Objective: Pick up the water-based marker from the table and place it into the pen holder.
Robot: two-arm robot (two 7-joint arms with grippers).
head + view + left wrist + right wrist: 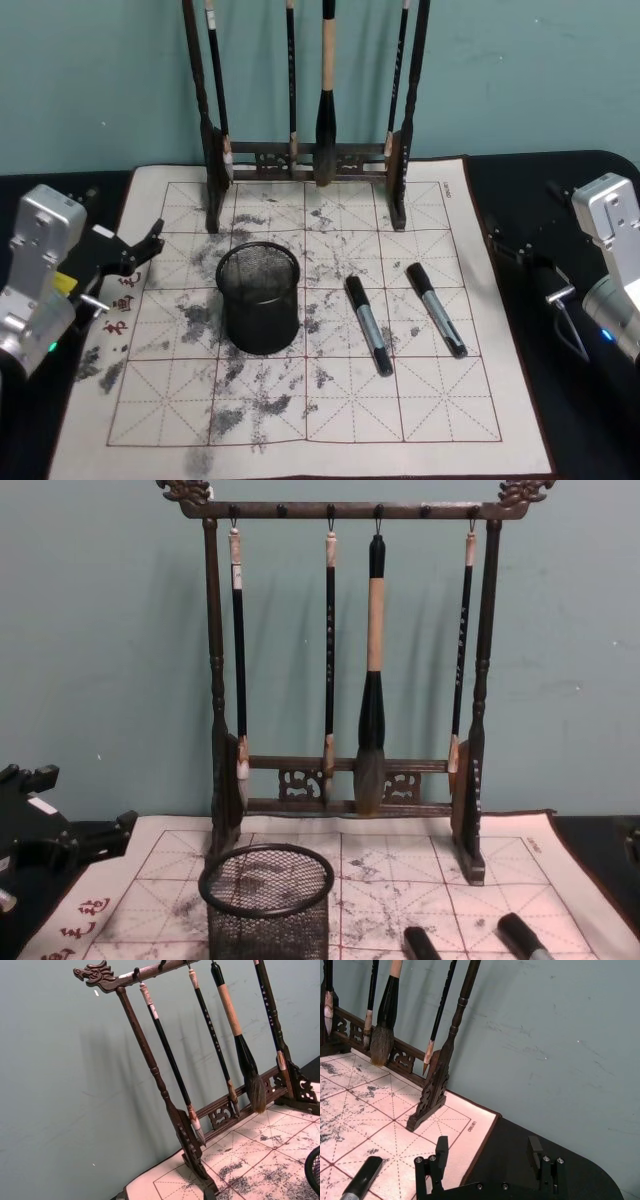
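Head view. The black table (590, 420) runs down both side edges of the frame. The white gridded mat (400, 420), blotched with ink, fills the centre and lower part.

The brush rack (215, 170) stands upright at top centre, on the mat's far edge. Four brushes (375, 630) hang from its bar in the chest view.

The left gripper (125, 268) sits at the left edge of the frame, over the mat's border. Its fingers are spread with nothing between them.

The right gripper (487, 1150) appears at the bottom of the right wrist view, over the table just off the mat's corner. Its jaws are wide apart and hold nothing.

The pen holder (258, 320) stands upright on the mat at centre frame, slightly left. I see nothing inside it.

Two alike markers lie flat on the mat right of the holder, both slanting toward lower right. The inner marker (368, 325) is just beside the holder and not touching it. The outer marker (436, 310) lies further right, apart from the first. Neither gripper touches either marker.
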